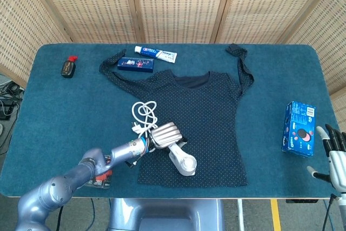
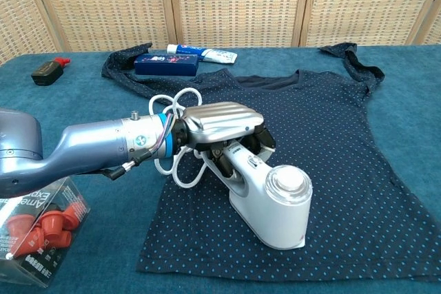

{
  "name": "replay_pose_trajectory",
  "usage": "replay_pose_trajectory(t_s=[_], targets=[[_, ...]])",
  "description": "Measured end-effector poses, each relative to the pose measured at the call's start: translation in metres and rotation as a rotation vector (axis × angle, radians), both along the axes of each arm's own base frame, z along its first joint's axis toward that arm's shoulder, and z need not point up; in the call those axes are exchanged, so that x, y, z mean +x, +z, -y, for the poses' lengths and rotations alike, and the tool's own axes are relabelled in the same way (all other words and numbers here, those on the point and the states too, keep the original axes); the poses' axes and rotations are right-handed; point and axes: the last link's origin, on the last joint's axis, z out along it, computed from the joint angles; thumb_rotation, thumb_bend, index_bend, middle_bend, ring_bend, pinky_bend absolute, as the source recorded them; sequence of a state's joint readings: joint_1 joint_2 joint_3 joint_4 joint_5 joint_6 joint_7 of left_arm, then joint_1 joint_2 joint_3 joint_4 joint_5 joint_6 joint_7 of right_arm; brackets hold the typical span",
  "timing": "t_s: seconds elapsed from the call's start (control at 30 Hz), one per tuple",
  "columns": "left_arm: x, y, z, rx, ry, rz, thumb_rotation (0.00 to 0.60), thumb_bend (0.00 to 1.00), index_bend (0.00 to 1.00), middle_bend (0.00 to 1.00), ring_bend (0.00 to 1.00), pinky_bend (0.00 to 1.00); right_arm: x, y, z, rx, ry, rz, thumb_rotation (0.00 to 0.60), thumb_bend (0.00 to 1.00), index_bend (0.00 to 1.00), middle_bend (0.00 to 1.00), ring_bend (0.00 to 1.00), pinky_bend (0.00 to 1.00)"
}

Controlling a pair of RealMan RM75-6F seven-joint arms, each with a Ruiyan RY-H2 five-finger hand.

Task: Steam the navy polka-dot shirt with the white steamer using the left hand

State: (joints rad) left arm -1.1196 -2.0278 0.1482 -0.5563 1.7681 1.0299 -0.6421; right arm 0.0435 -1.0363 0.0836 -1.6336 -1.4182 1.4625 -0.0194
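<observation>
One white steamer (image 2: 272,201) is gripped by the left hand (image 2: 220,123) on the navy polka-dot shirt's (image 2: 324,149) near left part. The right hand (image 1: 334,150) is held spread at the surface's (image 1: 65,106) near right edge.

navy polka-dot shirt (image 2: 310,142), white steamer (image 2: 272,197), teal table (image 1: 54,112)

Navy polka-dot shirt (image 1: 197,117) spread at the middle of the blue felt table (image 1: 48,112), white handheld steamer (image 1: 184,160) on its lower left part, coiled white cord (image 1: 143,114) just left, blue cardboard box (image 1: 298,128) far right, toothpaste tube (image 1: 155,53) behind
</observation>
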Motion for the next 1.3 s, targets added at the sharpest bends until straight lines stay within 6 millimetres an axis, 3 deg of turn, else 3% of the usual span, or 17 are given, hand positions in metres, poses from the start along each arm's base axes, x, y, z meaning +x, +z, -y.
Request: replay_pose_trajectory(t_s=[0.33, 0.77, 1.0, 1.3], targets=[[-0.013, 0.013, -0.020, 0.086, 0.028, -0.037, 0.600, 0.71, 1.00, 0.85, 0.74, 0.91, 0.001, -0.001, 0.000, 0.004, 0.003, 0.002, 0.600, 0.00, 0.03, 0.00, 0.00, 0.00], [-0.061, 0.056, -0.061, 0.246, 0.160, -0.081, 0.600, 0.71, 1.00, 0.85, 0.74, 0.91, 0.001, -0.004, 0.000, 0.013, 0.004, -0.003, 0.600, 0.00, 0.03, 0.00, 0.00, 0.00], [-0.076, 0.074, -0.076, 0.306, 0.212, -0.093, 0.600, 0.71, 1.00, 0.85, 0.74, 0.91, 0.001, -0.005, 0.000, 0.019, 0.001, -0.006, 0.600, 0.00, 0.03, 0.00, 0.00, 0.00], [-0.074, 0.069, -0.072, 0.283, 0.226, -0.065, 0.600, 0.71, 1.00, 0.85, 0.74, 0.91, 0.001, -0.006, 0.001, 0.020, 0.002, -0.004, 0.600, 0.00, 0.03, 0.00, 0.00, 0.00]])
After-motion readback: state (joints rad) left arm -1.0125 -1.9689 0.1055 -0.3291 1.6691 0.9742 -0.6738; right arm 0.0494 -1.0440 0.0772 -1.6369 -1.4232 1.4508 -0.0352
